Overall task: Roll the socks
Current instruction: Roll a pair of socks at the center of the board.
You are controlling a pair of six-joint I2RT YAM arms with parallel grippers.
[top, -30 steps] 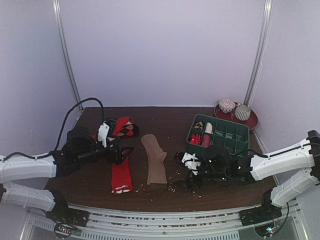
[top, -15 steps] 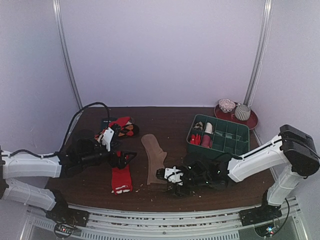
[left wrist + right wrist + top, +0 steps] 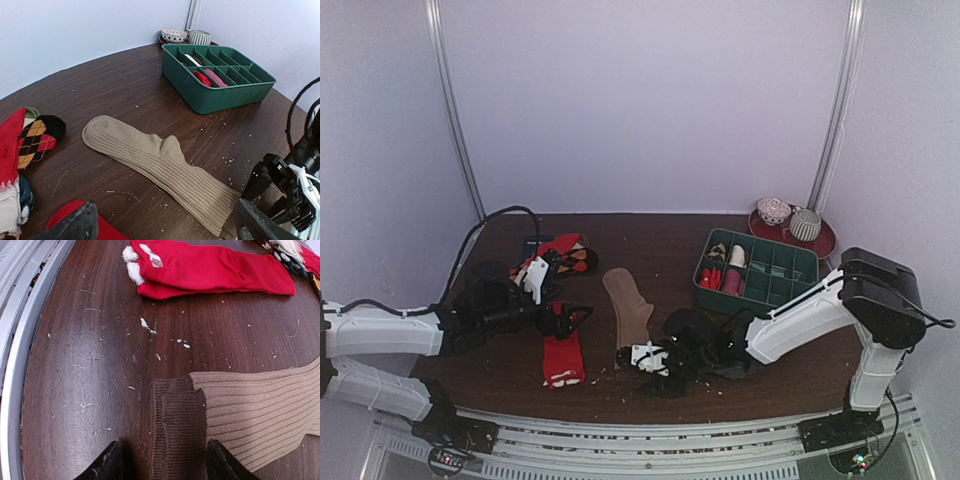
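Shifted leftward, the right gripper (image 3: pixel 652 358) meets the tan sock (image 3: pixel 630 308) at lower centre of the top view, while the left gripper (image 3: pixel 572 318) hovers above the red sock (image 3: pixel 562 355); the left wrist view shows its jaws spread and idle, and the right wrist view shows jaws spread astride the cuff (image 3: pixel 180 432), seemingly to start the roll.

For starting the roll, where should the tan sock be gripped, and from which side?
Grip the tan sock at its darker ribbed cuff, the end nearest the front edge of the table. Come from the sock's right side: the sock lies flat, stretching away from the front edge, and the open right gripper straddles the cuff along the sock's length.
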